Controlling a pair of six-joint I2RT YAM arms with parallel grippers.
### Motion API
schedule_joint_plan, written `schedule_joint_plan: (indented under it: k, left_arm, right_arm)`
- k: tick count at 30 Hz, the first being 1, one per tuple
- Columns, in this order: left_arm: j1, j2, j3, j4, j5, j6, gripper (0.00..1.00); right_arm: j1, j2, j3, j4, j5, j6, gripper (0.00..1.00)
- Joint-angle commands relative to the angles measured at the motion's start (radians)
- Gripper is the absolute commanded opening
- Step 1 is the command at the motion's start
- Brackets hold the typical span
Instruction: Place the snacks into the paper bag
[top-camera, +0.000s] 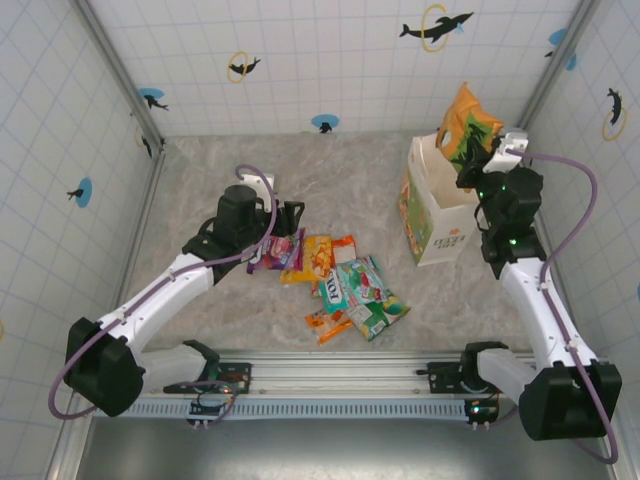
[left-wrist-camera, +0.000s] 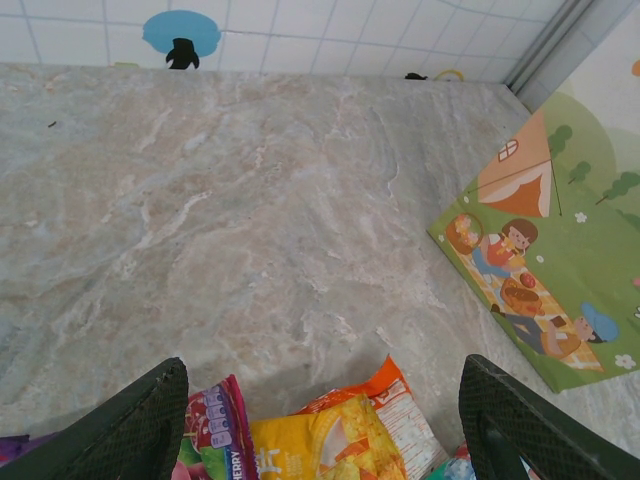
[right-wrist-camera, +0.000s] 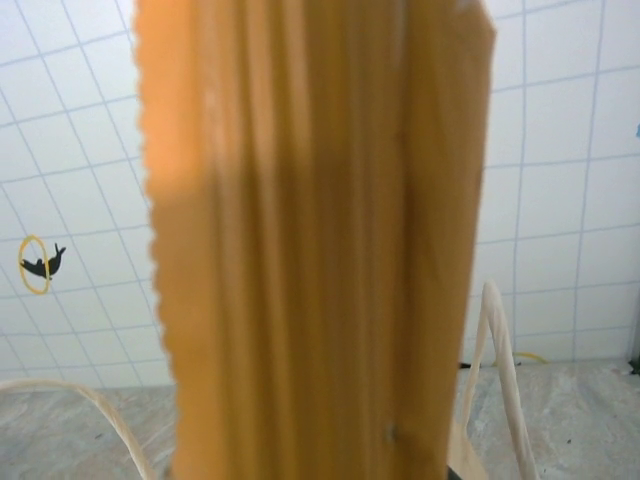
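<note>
Mid-bagging: large orange glossy snack packet (top-camera: 468, 122) clamped in right jaws, mouth of tall white paper bag (top-camera: 438, 225) just beneath. Next, likely: lower, release. Left jaws apart, loose packets (top-camera: 345, 285) beneath.

Glossy plastic snack packets (top-camera: 350, 285), ridged shiny orange packet (right-wrist-camera: 320, 240), matt white paper bag (top-camera: 445, 225), smooth marbled tabletop (top-camera: 330, 170)

Snacks (top-camera: 340, 280) lie left of the paper bag (top-camera: 440, 225), one packet (top-camera: 468, 125) above its mouth.
</note>
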Motion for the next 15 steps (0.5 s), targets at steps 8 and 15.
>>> schedule_joint_plan:
  k: [8, 15]
  left_arm:
    - [0.001, -0.005, 0.011, 0.0, -0.027, -0.042, 0.72]
    - [0.001, 0.001, 0.013, -0.018, -0.025, -0.062, 0.72]
  right_arm:
    - [-0.003, 0.02, -0.049, 0.053, -0.053, 0.044, 0.29]
    - [0.0, -0.006, -0.055, -0.006, -0.053, 0.043, 0.5]
